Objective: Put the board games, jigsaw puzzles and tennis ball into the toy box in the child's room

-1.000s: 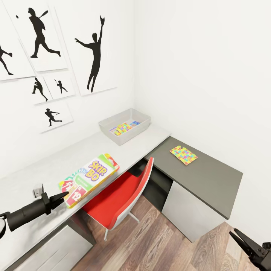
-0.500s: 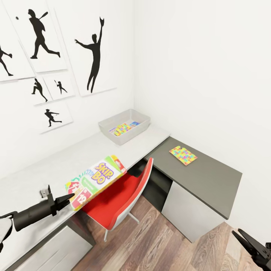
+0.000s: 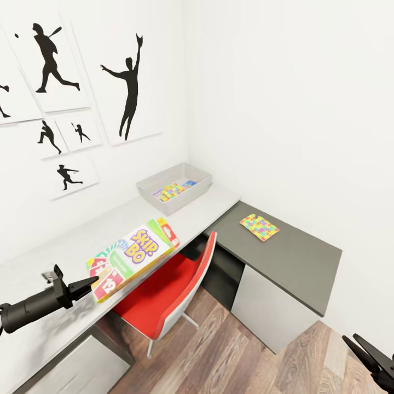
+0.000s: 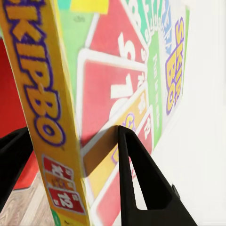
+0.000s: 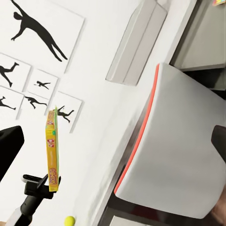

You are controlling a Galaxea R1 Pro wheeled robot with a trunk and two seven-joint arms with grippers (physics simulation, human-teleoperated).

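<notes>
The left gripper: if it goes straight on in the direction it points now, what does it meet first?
The left gripper is shut on the Skip-Bo box, so nothing lies before that. Beyond the box, its line runs over the pale desk top roughly toward the toy box; depth is uncertain.

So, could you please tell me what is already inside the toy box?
The toy box holds a mosaic jigsaw puzzle and something blue beside it, probably a board game. Its near wall hides anything lower down.

Skip-Bo game box pinched at one end, lifted off pale desk top. One puzzle slab flat on dark top; another inside grey bin. Ball on desk.
</notes>
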